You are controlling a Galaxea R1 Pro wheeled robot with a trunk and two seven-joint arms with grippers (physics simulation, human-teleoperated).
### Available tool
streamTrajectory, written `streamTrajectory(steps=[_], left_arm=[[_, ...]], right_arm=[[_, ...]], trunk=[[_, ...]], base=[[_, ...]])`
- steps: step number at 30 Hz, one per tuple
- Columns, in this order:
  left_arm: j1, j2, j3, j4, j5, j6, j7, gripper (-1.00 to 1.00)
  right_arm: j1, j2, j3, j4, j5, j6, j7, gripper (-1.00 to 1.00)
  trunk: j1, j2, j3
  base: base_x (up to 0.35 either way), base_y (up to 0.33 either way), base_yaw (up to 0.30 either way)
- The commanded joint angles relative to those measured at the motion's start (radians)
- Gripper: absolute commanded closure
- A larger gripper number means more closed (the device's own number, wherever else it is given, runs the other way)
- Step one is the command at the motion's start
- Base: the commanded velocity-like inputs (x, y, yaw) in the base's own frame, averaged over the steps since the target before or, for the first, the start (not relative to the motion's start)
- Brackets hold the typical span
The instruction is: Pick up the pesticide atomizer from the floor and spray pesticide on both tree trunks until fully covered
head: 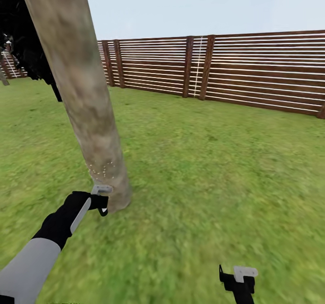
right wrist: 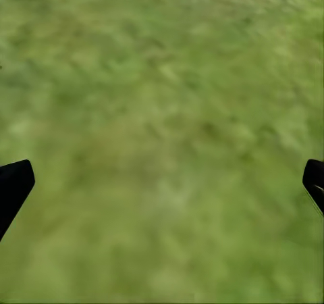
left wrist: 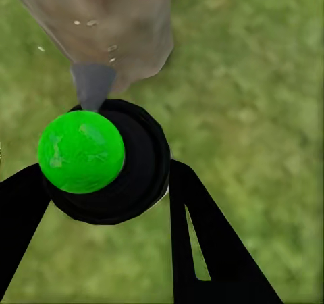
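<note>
A thick grey-tan tree trunk [head: 81,92] rises tilted from the grass floor [head: 203,168] at the left of the head view. Pale specks of pesticide [head: 102,168] dot its lower part. My left gripper [head: 102,204] is low beside the trunk's base. In the left wrist view it [left wrist: 101,182] is shut on the pesticide atomizer [left wrist: 115,169], a black round body with a green ball and a grey nozzle pointing at the trunk [left wrist: 135,27]. Specks of pesticide [left wrist: 88,23] show there too. My right gripper [head: 238,279] [right wrist: 162,182] hangs open over bare grass.
A brown slatted wooden fence [head: 234,69] closes the lawn at the back and right. A near-black conifer [head: 27,51] stands behind the trunk at the far left. Open grass stretches from the trunk's right to the fence.
</note>
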Motion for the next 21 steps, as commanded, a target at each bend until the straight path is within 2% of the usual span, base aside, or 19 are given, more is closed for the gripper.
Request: streamTrajectory(steps=[1, 9, 21], left_arm=[[-0.001, 0.000, -0.003, 0.000, 0.002, 0.004, 0.001, 1.00], [-0.001, -0.004, -0.003, 0.001, 0.003, 0.004, 0.001, 1.00], [0.000, -0.005, -0.003, 0.004, 0.002, 0.004, 0.001, 1.00]], right_arm=[[0.000, 0.000, 0.009, -0.001, -0.005, -0.001, -0.005, -1.00], [0.000, 0.000, 0.009, -0.001, -0.006, -0.001, -0.005, -1.00], [0.000, 0.000, 0.007, -0.002, -0.006, -0.001, -0.005, -1.00]], trunk=[[0.000, 0.000, -0.001], [0.000, 0.000, -0.001], [0.000, 0.000, -0.001]], base=[[0.135, -0.275, 0.274], [0.131, -0.275, 0.260], [0.082, -0.276, 0.013]])
